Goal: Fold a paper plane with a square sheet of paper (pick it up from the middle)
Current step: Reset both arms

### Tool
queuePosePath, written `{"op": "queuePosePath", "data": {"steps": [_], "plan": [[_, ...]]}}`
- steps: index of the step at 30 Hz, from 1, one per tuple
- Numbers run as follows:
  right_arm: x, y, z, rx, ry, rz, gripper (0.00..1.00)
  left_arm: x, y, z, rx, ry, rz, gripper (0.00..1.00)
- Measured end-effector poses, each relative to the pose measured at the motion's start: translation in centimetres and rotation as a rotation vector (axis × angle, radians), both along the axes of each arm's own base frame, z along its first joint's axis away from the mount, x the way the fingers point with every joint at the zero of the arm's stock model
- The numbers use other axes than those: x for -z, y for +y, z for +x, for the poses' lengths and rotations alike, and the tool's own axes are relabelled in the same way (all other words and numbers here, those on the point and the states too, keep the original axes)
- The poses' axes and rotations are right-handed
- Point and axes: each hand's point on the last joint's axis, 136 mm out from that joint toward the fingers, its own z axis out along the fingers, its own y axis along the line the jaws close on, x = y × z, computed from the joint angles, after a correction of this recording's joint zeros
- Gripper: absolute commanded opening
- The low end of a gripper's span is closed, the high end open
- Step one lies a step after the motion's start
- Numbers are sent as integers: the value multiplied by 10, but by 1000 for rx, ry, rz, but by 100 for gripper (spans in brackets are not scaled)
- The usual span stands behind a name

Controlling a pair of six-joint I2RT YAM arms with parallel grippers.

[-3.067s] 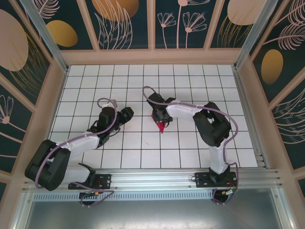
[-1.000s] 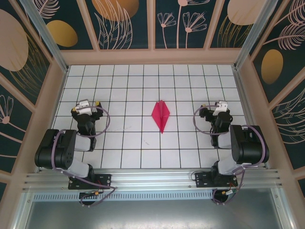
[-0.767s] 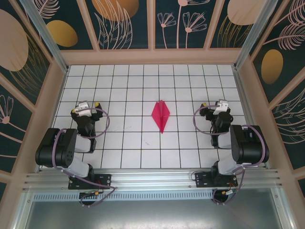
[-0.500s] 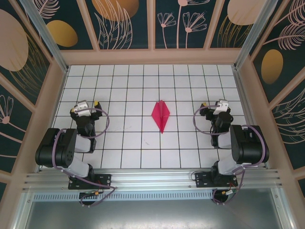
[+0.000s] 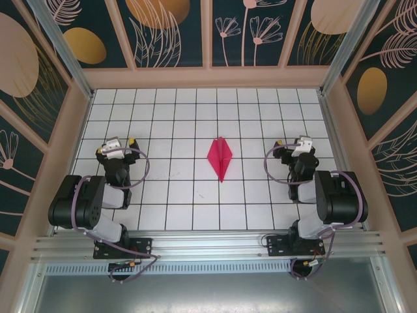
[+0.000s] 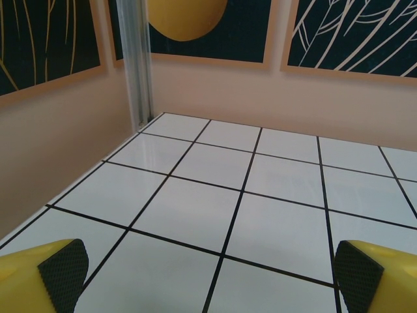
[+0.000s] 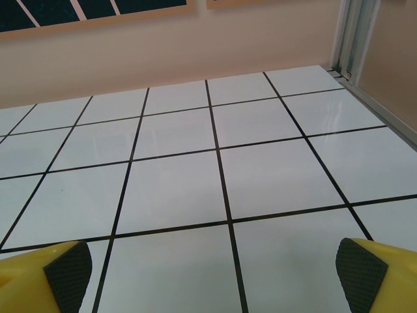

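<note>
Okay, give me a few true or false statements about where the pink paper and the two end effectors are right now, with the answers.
1. The paper plane lies on the tiled table, held by nothing. True.
2. The left end effector grips the plane. False: it is open and empty, well off to the plane's left.
3. The right end effector is open. True.
4. The pink paper is a flat unfolded square. False: it is folded into a narrow pointed dart.
</note>
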Motion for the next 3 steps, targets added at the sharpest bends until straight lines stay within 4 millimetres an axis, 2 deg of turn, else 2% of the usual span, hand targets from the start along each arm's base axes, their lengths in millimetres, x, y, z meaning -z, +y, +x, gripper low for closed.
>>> {"op": "queuePosePath", "data": {"steps": [3], "plan": [[0, 0, 0, 0, 0, 0, 99, 0, 0, 0, 0, 0, 0, 99]]}}
